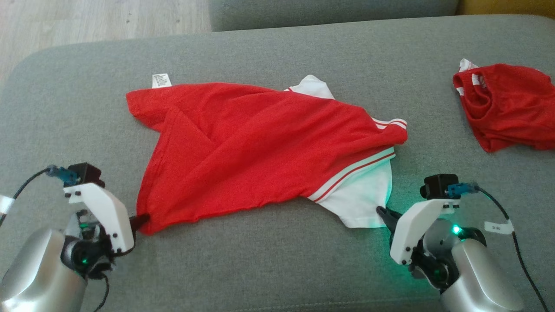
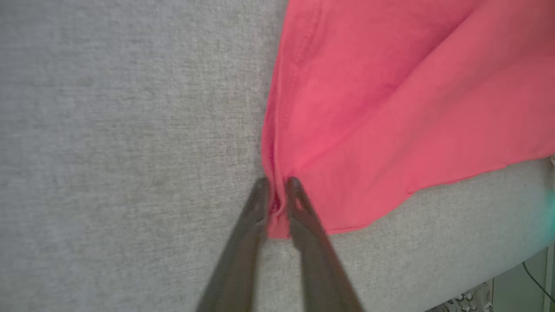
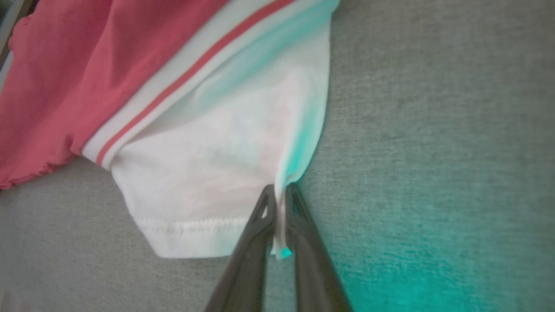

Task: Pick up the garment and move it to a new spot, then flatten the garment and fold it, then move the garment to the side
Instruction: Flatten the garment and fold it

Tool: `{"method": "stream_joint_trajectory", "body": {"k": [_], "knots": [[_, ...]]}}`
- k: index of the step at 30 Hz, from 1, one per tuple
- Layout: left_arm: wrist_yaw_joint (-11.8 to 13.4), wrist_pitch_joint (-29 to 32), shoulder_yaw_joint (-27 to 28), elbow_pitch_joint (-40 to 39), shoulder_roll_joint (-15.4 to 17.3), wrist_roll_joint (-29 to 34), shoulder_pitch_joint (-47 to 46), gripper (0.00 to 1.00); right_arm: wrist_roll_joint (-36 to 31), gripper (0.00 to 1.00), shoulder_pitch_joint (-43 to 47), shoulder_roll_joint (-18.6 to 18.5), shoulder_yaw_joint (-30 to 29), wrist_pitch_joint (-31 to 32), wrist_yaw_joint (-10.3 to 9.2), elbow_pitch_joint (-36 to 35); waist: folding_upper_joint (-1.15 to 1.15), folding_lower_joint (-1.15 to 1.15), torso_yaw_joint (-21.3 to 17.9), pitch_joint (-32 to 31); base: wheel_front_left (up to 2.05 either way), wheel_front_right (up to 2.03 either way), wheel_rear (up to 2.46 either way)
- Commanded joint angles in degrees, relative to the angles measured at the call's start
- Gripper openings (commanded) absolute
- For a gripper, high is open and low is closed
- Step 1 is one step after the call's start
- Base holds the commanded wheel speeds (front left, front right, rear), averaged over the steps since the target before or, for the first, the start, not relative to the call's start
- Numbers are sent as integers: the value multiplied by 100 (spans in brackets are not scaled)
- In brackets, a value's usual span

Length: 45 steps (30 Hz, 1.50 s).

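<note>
Left gripper (image 2: 277,186) pinches a red corner of the garment (image 1: 260,147), right gripper (image 3: 281,190) its white sleeve; likely flattening, so next draw both apart evenly.

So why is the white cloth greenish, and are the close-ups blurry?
Head view: a green lamp on the robot tints the white sleeve. Right wrist view: same teal cast over sleeve and cushion. Left wrist view: the fingers on the red garment look soft.

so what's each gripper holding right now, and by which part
Both hold the red and white shirt: the left gripper pinches a corner of its red hem, the right gripper pinches the edge of its white sleeve.
</note>
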Motion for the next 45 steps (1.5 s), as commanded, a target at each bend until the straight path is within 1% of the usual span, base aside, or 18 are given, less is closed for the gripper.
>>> {"method": "stream_joint_trajectory", "body": {"k": [1,5,6,9,14,18,22,25,28,33,37,39,45], "knots": [[-34,-79,111,-171,226,-136,-333,0,45,0,-58,127,297,60,-4,93,0,0,7,5,0,0,0],[-35,-362,-84,-256,365,-367,-386,0,-96,0,-181,127,133,-580,-4,12,0,0,7,-26,0,0,0],[-35,-362,-84,-256,365,-367,-386,0,-96,0,-181,127,133,-580,-4,12,0,0,7,-26,0,0,0],[-35,-572,-153,-339,455,-513,-411,0,-154,0,-230,128,9,-1049,-4,-49,0,0,13,-73,0,0,0],[-36,-897,-273,-475,597,-680,-409,0,18,0,-219,128,-69,-1607,-4,-260,0,0,33,-154,0,0,0],[-36,-1260,-290,-671,647,-862,-448,0,371,0,-268,128,29,-1936,-4,-607,0,0,39,-149,0,0,0],[-36,-1545,-260,-858,759,-977,-588,0,539,0,-604,12,260,-2355,-4,-1065,0,0,20,28,0,0,0],[-36,-1777,-215,-982,808,-1034,-802,0,832,0,-993,-27,364,-2687,-4,-1297,0,0,27,224,0,0,0],[-36,-2008,-161,-1009,816,-1024,-1190,0,1040,0,-1493,-182,492,-2848,-4,-1356,0,0,76,514,0,0,0],[-36,-2186,-200,-883,792,-911,-2169,0,1138,0,-2673,-557,808,-2933,-4,-1079,0,0,148,1121,0,0,0],[-36,-2366,-284,-586,728,-698,-3183,0,1305,0,-3864,-801,1062,-3008,-4,-573,0,0,172,1555,0,0,0],[-36,-2431,-402,-389,705,-522,-3735,0,1093,0,-4521,-1016,1329,-3076,-4,-261,0,0,183,1742,0,0,0],[-36,-2782,-347,326,473,-448,-5382,0,1081,0,-6378,-1258,1736,-3273,-4,557,0,0,227,2184,0,0,0]]}}
